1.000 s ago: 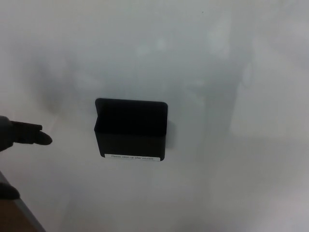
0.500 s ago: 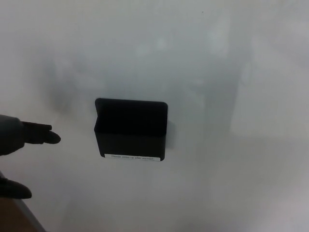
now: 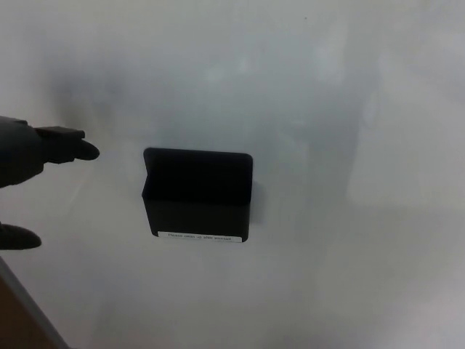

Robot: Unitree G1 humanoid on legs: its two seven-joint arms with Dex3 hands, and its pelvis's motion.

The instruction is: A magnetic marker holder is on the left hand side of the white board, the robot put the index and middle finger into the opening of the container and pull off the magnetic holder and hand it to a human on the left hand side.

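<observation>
The magnetic marker holder (image 3: 197, 195) is sitting flat against the whiteboard (image 3: 327, 109), to the right of the fingers (image 3: 73, 145) and slightly below the level of the upper fingertip. It is a black, box-shaped container with its opening facing up, and a white label strip (image 3: 203, 236) is running along its lower front edge. A clear gap of bare board is separating the holder's left wall from the nearest fingertip; nothing is touching the holder.

The left hand (image 3: 29, 156) is entering from the left edge of the head view. Its upper fingers are extending straight toward the right, pointing at the area just above and left of the holder's top-left corner. A separate digit, apparently the thumb (image 3: 18, 236), is showing lower down, well apart from the upper fingers. The fingers are spread and are holding nothing.

The right hand is not appearing in the view.

A brown surface (image 3: 18, 323) is showing at the lower-left corner, below the thumb.
</observation>
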